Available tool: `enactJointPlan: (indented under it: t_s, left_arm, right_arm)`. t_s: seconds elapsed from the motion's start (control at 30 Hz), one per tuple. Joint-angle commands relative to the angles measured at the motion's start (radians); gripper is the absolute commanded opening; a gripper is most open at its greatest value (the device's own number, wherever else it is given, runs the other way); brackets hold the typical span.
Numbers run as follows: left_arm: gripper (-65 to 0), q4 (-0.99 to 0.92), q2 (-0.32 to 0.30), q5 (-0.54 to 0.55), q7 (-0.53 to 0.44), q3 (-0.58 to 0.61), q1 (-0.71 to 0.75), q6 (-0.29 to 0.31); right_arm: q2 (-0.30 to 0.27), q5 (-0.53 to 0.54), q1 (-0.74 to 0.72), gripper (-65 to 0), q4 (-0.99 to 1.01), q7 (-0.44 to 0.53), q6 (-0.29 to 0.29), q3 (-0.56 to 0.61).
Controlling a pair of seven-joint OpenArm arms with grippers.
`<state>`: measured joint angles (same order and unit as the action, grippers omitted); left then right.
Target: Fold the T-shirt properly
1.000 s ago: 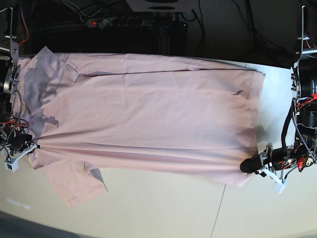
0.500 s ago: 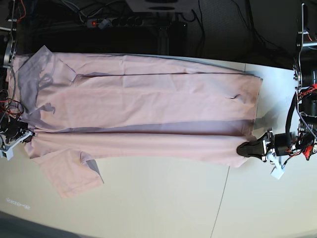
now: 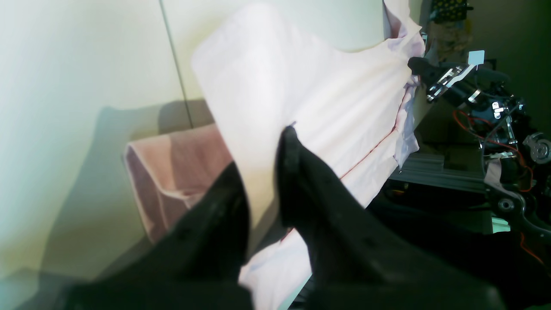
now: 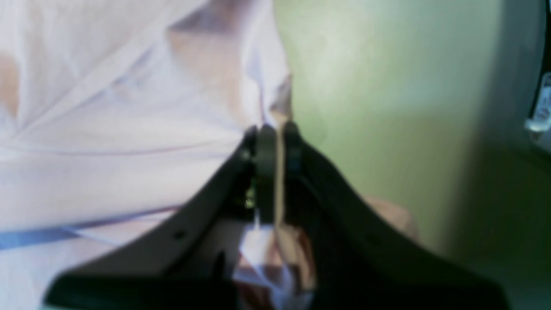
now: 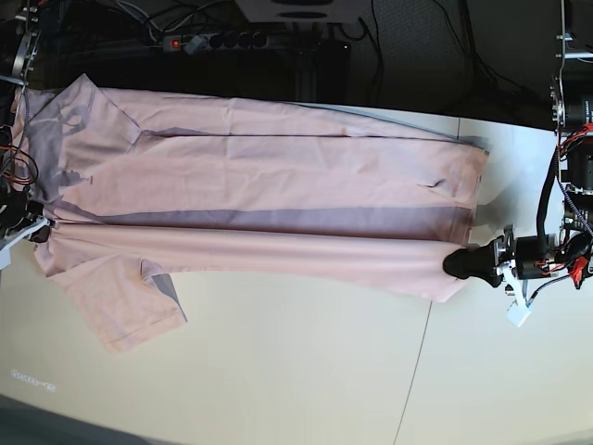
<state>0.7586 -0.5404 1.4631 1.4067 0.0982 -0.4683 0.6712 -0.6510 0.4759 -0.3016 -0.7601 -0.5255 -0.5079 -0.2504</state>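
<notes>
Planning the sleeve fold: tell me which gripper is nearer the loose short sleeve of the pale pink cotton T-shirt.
Right. The right gripper grips the pale pink cotton T-shirt just above the loose short sleeve; the left gripper holds the far hem end.

No text is legible on the T-shirt (the wrist views are perhaps too blurred).

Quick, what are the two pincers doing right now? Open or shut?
Left pincer: shut, pinching the pink T-shirt at one end.
Right pincer: shut, pinching the T-shirt at its other end.
</notes>
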Motion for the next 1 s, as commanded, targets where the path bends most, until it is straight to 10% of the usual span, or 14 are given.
enactJointPlan:
  t_s: [0.0, 0.2, 0.63, 0.97]
  left_arm:
    - [-65.0, 0.014, -0.023, 0.020, -0.012, -0.006, -0.030, 0.027]
    - [-65.0, 0.014, -0.022, 0.020, -0.019, -0.006, -0.031, 0.027]
    - [-65.0, 0.015, -0.022, 0.019, -0.015, -0.006, -0.030, 0.027]
    - [-65.0, 0.015, -0.023, 0.020, -0.010, -0.006, -0.030, 0.027]
  right_arm:
    - [-0.034, -0.004, -0.017, -65.0, -0.016, 0.013, -0.072, -0.012]
    - [-0.034, 0.015, -0.023, -32.5, -0.016, 0.013, -0.064, -0.012]
    - [-0.024, 0.061, -0.152, -32.2, -0.018, 0.031, -0.066, -0.127]
    - [0.101, -0.176, -0.390, -32.2, 0.279, 0.129, -0.005, -0.100]
